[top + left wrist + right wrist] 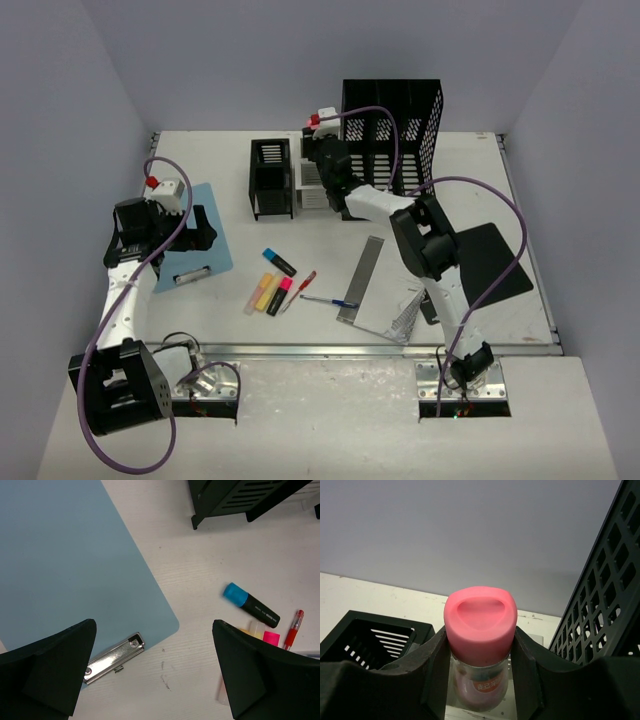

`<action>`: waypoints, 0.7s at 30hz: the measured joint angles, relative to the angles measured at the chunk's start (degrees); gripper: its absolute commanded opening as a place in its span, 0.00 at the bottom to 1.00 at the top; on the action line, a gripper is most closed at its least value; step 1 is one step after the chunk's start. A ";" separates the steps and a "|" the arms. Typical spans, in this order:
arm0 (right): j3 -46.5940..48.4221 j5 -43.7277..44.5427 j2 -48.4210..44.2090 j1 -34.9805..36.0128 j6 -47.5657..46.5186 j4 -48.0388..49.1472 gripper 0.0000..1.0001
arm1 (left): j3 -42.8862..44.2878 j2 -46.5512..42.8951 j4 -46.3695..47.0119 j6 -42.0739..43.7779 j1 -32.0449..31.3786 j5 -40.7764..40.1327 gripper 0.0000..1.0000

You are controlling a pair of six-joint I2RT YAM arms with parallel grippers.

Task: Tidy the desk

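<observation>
The desk [470,180] is a white tabletop between pale lilac walls. At its back, my right gripper [325,160] hangs between a small black organizer [271,178] and a tall black mesh file holder [395,130]. In the right wrist view this gripper [480,647] is shut on a clear glass bottle with a pink cap [479,622], held upright by the neck. My left gripper [195,232] hovers open over the corner of a blue clipboard [65,555]. Nothing lies between its fingers [55,665], only the metal clip [114,657] below.
Mid-desk lie a blue highlighter [279,262], yellow [260,292] and pink [279,295] highlighters, a red pen [298,290], a blue pen [328,301] and a metal ruler [361,279]. A black pad [490,262] lies under the right arm. A metal rail [330,350] runs along the near edge.
</observation>
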 measured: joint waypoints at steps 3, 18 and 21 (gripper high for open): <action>-0.31 -0.57 0.00 -0.02 0.20 0.33 0.54 | 0.00 0.00 0.00 0.00 0.00 0.00 1.00; -2.40 -19.45 -18.38 -0.02 -7.39 -24.48 0.75 | 0.00 -0.63 -0.04 0.15 0.11 0.31 1.00; -2.40 -26.18 -27.58 0.00 -12.41 -37.33 0.59 | 0.00 -1.01 -0.02 0.17 0.20 0.68 1.00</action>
